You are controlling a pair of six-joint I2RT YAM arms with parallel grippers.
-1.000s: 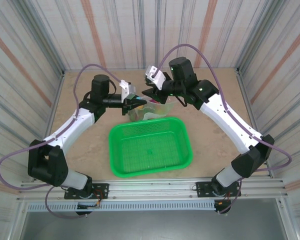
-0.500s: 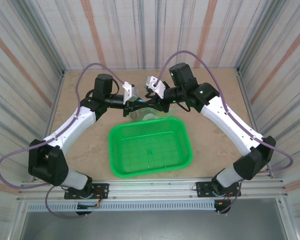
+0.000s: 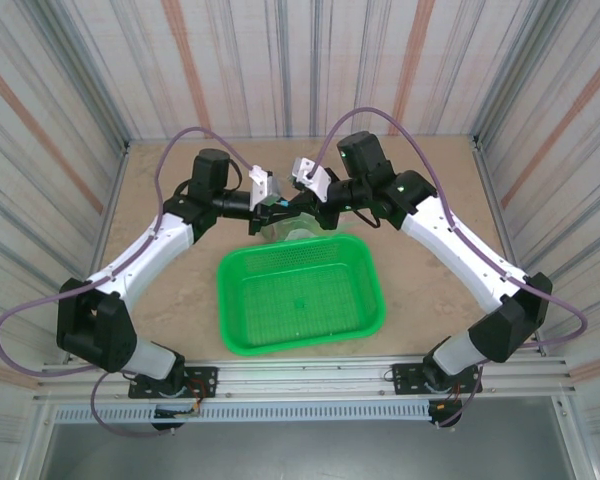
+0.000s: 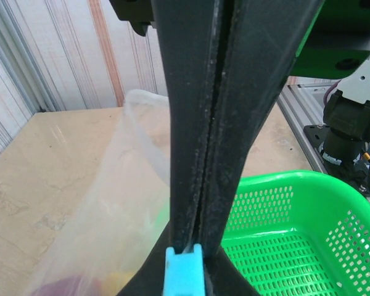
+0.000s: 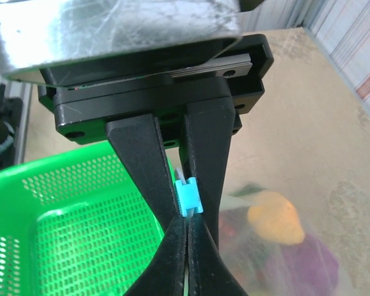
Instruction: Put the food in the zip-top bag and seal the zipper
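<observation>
Corrugated striped panels wall in a pale stone-look counter. A green basket sits near the counter's middle, toward the near edge. Just beyond the basket's far rim stands the zip-top bag, its mouth lifted higher than the basket where the two pincers meet tip to tip.

The left pincer is pressed flat together with the clear film running up into it, so it looks clamped on the mouth edge as an anchor. The right pincer is closed too, with the bluish slider tab nipped between its fingers just behind the tips. That pairing suits sealing: one end of the mouth is held taut so the tab can be drawn along it.

The food lies inside the bag, on the far side of the basket. A yellow-orange piece, a purple one and something dark red show through the plastic. The basket's mesh holds nothing.

The basket's far wall sits right under the bag and could snag the sagging film. The pincers also crowd each other, which leaves little room to travel along the mouth.
</observation>
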